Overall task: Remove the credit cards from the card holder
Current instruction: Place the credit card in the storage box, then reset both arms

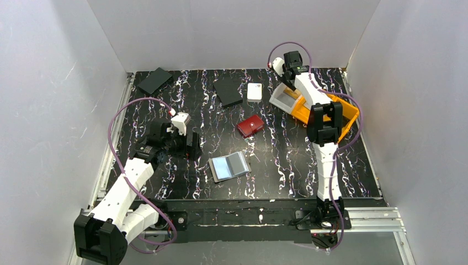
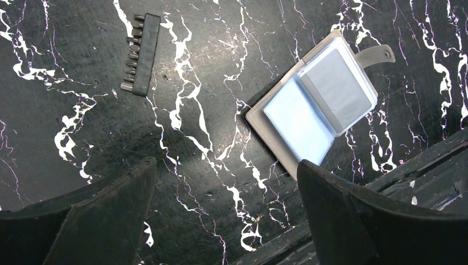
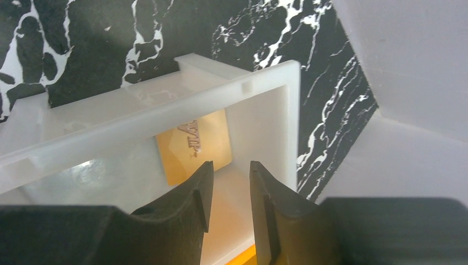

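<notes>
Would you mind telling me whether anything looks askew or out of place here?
Nothing looks damaged or spilled. The orange card lies in the white bin roughly square to its walls, below the right gripper. The grey card holder lies open, at an angle to the edge of the table.

Left arm (image 1: pixel 129 179): white shells, black joints.
Right arm (image 1: pixel 326 163): the same white-and-black build.
Left cable (image 1: pixel 110 138): purple, in a wide loop.
Right cable (image 1: pixel 290 43): purple, arched.
Left gripper (image 2: pixel 226 164): matte black wedge fingers.
Right gripper (image 3: pixel 230 165): black fingers, stepped inner faces.
</notes>
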Available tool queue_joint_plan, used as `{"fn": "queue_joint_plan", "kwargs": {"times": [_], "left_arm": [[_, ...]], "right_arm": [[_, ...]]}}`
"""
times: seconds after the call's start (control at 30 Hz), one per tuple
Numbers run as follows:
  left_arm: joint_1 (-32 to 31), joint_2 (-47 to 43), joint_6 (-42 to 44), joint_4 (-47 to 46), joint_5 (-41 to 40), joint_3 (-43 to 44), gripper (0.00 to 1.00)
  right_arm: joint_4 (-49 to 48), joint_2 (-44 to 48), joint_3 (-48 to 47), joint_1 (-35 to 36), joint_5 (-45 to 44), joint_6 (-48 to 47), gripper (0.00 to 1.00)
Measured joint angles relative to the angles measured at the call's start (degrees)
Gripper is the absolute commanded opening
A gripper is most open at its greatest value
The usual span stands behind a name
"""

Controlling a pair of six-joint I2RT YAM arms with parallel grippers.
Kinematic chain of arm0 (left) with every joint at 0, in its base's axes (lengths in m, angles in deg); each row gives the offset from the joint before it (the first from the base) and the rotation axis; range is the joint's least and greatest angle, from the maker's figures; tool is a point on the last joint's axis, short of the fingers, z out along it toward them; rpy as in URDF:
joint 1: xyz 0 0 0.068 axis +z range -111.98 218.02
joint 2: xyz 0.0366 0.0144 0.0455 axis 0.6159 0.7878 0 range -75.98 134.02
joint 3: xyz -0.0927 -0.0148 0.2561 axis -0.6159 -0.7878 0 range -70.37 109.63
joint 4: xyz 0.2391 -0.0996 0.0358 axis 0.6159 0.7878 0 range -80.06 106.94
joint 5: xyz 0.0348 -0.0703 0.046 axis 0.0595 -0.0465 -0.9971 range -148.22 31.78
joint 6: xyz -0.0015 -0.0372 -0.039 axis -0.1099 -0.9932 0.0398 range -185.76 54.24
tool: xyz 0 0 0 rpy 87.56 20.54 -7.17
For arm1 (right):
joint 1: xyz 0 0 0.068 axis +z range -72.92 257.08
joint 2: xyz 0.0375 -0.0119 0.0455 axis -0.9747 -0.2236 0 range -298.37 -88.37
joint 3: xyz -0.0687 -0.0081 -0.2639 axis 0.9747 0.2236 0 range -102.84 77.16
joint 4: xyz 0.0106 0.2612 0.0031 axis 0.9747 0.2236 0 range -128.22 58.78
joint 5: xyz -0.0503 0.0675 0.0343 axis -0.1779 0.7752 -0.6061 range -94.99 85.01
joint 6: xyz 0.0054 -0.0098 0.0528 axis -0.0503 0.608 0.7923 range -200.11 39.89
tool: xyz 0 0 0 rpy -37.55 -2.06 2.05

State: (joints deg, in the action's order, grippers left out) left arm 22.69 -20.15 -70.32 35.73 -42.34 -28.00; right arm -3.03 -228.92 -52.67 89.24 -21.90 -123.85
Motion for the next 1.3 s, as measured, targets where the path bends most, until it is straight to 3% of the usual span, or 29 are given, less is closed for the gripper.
{"fn": "queue_joint_plan", "kwargs": {"times": [0.2, 0.43, 0.73, 0.93, 1.1, 1.3], "left_arm": [[0.00, 0.06, -1.52, -0.07, 0.12, 0.00, 0.98], [0.09, 3.08, -6.05, 0.27, -0.40, 1.27, 0.98], [0.22, 2.94, -16.75, -1.21, 10.34, 2.26, 0.98], [-0.13, -3.62, -26.81, -5.19, 16.16, -1.42, 0.98], [-2.11, -9.82, -32.89, -6.74, 16.80, -5.63, 0.98], [-9.77, -11.67, -36.95, -8.09, 12.98, -6.47, 0.98]], "right_arm": [[0.81, 3.70, 5.76, -0.11, 2.93, 2.42, 0.39], [2.35, 18.00, 16.38, -0.13, 11.42, 7.28, 0.47], [2.40, 43.93, 36.11, -1.10, 34.24, 13.30, 0.70], [1.37, 59.39, 54.51, -3.23, 51.42, 15.08, 0.81], [-2.88, 70.34, 68.51, -7.35, 60.90, 16.73, 0.93], [-16.04, 79.03, 81.98, -13.49, 71.51, 24.08, 0.95]]}}
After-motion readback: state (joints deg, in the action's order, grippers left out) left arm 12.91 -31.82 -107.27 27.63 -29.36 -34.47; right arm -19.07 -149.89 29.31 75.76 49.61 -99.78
